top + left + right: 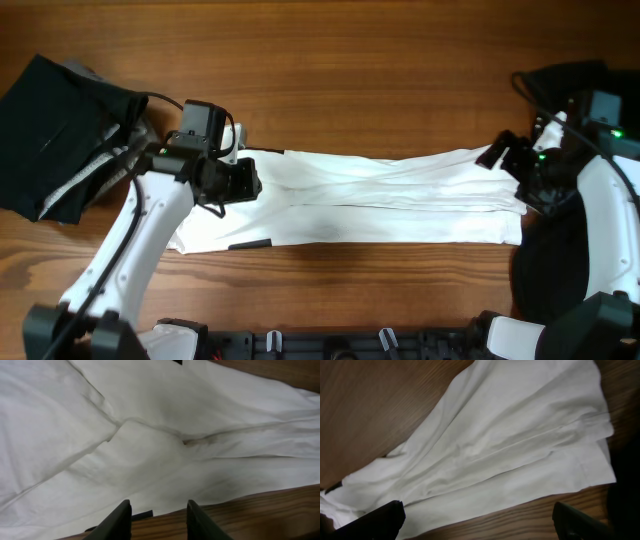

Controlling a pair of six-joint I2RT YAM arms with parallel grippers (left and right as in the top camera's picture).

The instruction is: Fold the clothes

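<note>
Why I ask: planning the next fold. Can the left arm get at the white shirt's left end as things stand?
Probably yes. The left gripper hovers open over the left end of the white shirt, and nothing lies between them.

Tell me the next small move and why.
Probably lower the left gripper onto the left end of the white T-shirt and pinch there: the shirt lies as a long strip, and this gripper and the right gripper hang open, holding nothing.
</note>
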